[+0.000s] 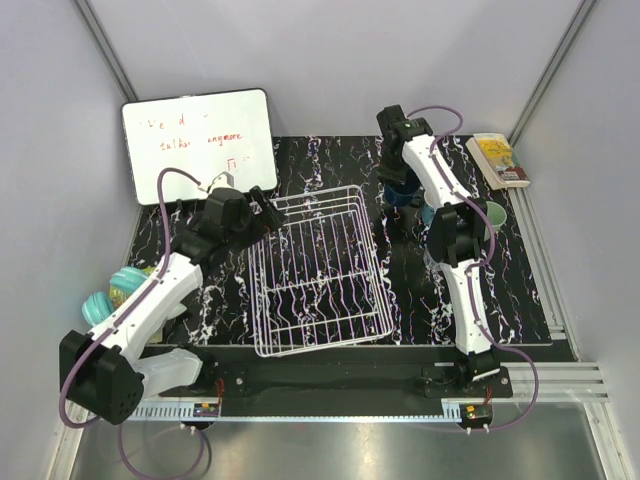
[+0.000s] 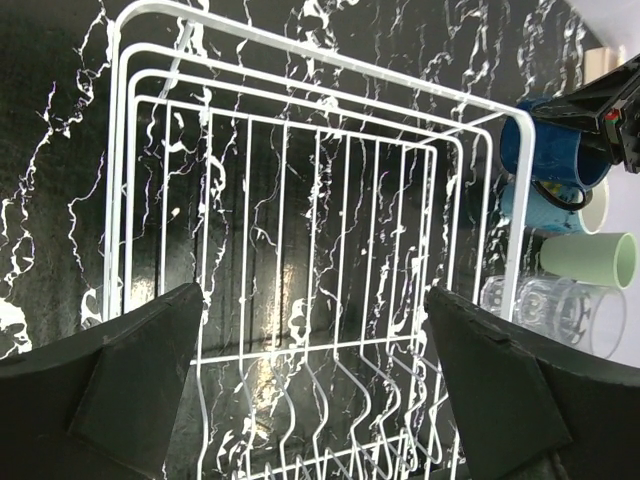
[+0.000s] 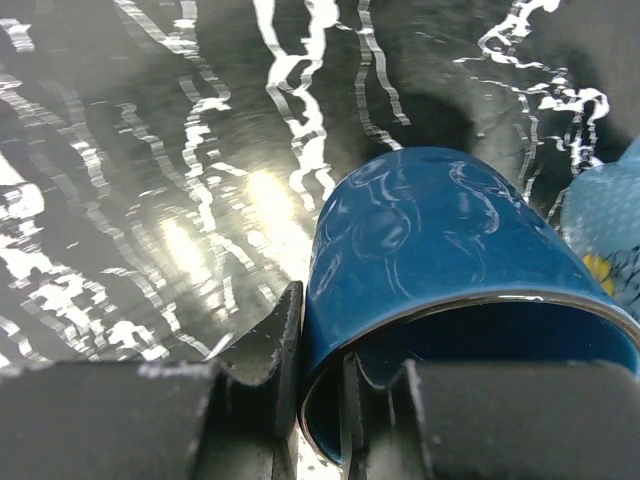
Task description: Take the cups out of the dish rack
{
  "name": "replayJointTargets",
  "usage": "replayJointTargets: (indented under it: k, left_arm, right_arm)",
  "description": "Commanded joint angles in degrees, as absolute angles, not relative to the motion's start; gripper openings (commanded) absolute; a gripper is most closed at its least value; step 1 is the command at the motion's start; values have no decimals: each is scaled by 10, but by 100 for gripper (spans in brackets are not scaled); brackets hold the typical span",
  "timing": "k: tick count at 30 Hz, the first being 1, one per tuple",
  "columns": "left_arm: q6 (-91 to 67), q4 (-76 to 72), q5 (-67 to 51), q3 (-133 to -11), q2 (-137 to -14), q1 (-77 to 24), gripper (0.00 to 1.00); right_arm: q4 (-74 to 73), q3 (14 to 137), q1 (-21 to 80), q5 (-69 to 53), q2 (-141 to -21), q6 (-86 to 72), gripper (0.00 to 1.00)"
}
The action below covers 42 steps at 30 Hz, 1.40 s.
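The white wire dish rack (image 1: 315,270) sits mid-table and holds no cups; the left wrist view looks straight into it (image 2: 300,130). My left gripper (image 1: 262,215) is open and empty at the rack's far left corner, its jaws wide apart (image 2: 315,390). My right gripper (image 1: 400,185) is shut on the rim of the dark navy mug (image 3: 440,240), one finger outside and one inside, right of the rack at the back. Beside it stand the light blue mug (image 2: 540,210), the pale green tumbler (image 2: 590,260) and clear glasses (image 2: 550,305).
A whiteboard (image 1: 197,145) leans at the back left. A book (image 1: 497,160) lies at the back right. Turquoise ribbed round things (image 1: 110,295) sit at the left edge beside my left arm. Grey walls close in on both sides.
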State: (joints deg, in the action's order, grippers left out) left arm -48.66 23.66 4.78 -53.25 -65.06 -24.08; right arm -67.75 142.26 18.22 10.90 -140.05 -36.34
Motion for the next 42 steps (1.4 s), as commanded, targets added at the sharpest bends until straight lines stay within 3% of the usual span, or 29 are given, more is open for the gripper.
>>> replayJointTargets:
  k: [1,33,37,39,42]
  left_arm:
    - [-479,227,31,-558,-671,-243,98]
    - [-481,229,25,-558,-724,-275,98]
    - [-479,228,28,-559,-724,-278,98]
    - [-482,230,32,-558,-725,-279,98]
    - [-489,234,41,-557,-725,-282,99]
  right_arm:
    - [-690,1439,173,103,-1398,-359,0]
    - [-672,1365,178,32,-1430,-334,0]
    - [-636,1317,179,29,-1381,-333,16]
    - [-601,1296,181,21,-1358,-337,34]
    - [-589,1293,185,10,-1331,-341,50]
